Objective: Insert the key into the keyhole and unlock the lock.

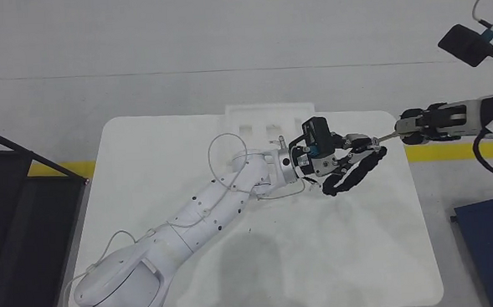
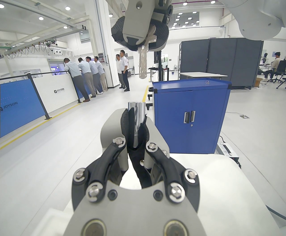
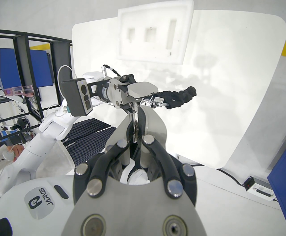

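Observation:
My left gripper [image 1: 349, 145] hangs over the right half of the table, shut on a chrome lock cylinder [image 2: 136, 117]. The lock's black sheathed cable [image 1: 354, 172] loops out beside it. In the left wrist view my right gripper [image 2: 139, 40] holds the silver key [image 2: 143, 63], blade pointing at the cylinder's end with a gap between them. In the top view the right gripper [image 1: 400, 129] comes in from the right, and the key [image 1: 385, 135] points at the lock. The right wrist view shows the key [image 3: 135, 129] edge-on between my own fingers, just short of the lock [image 3: 156, 101].
A white foam tray [image 1: 266, 121] with several cut-outs lies at the table's far edge. The white table [image 1: 172, 166] is bare to the left and front. A black rack [image 1: 15, 216] stands left of the table and a blue cabinet [image 2: 190, 116] beyond its right end.

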Tool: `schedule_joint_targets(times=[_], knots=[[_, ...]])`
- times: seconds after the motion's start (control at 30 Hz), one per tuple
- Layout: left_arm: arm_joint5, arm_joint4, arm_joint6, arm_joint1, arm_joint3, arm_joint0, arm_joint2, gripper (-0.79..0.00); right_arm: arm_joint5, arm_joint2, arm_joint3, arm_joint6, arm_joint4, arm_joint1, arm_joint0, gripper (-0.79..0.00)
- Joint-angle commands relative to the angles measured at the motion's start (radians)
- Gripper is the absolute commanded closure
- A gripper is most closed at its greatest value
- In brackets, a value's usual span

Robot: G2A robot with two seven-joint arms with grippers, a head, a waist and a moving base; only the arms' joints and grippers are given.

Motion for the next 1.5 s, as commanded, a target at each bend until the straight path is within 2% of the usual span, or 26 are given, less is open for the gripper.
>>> schedule_joint_targets(times=[0.0,0.3,0.6,1.47], knots=[[0.000,0.000,0.000,0.000,0.000,0.000,0.000,0.000,-0.007,-0.001,-0.002,-0.030,-0.005,0.001,-0.013,0.000],[0.014,0.024,-0.058,0.007,-0.052,0.046,-0.043,0.000,0.004,-0.011,-0.018,0.002,-0.100,0.003,-0.014,0.000],[0.007,0.066,-0.091,0.008,-0.079,0.074,-0.080,0.000,0.036,-0.047,-0.026,-0.031,-0.054,-0.002,-0.009,0.000],[-0.039,0.101,-0.111,-0.016,-0.071,0.103,-0.131,0.000,-0.001,-0.089,-0.048,0.006,-0.150,-0.032,0.049,0.000]])
